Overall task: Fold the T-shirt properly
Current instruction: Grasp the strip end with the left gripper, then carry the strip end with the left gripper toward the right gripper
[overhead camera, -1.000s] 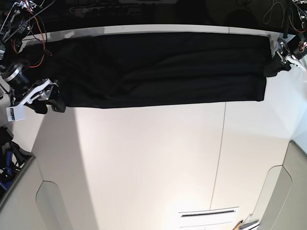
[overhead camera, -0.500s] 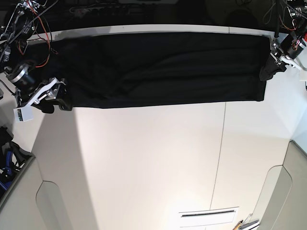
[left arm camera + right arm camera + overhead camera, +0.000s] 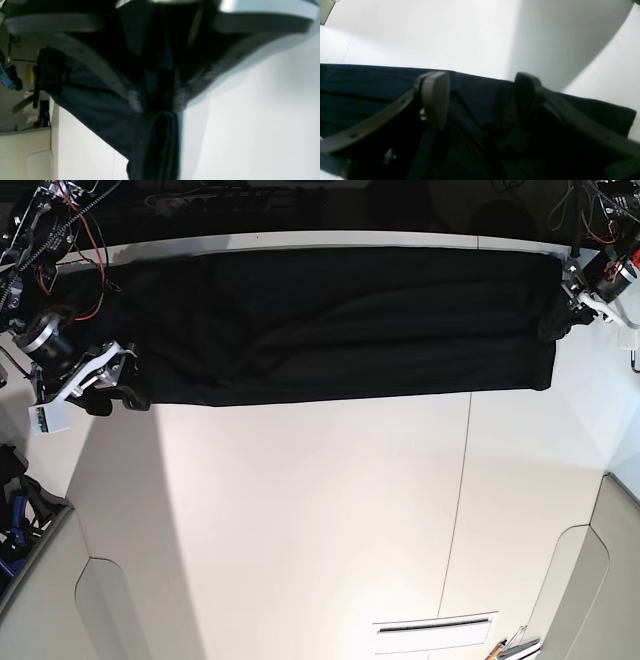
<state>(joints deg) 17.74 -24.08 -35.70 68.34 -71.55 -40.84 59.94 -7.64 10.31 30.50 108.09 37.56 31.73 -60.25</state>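
The black T-shirt lies as a long flat band across the far part of the white table. My left gripper is at its right end; in the left wrist view its fingers are closing on a bunched fold of the T-shirt. My right gripper is at the band's front left corner. In the right wrist view the right gripper stands open, with its two dark pads wide apart over the T-shirt and nothing pinched. No print shows.
The white table stretches toward the near side, with a thin seam running across it. A white slotted plate sits at the near edge. Cables and dark equipment crowd the far left corner. Blue gear lies off the table's left.
The left gripper is closing from about half open onto the shirt's right edge, bunching it slightly. The right gripper is still over the front left corner and stays open.
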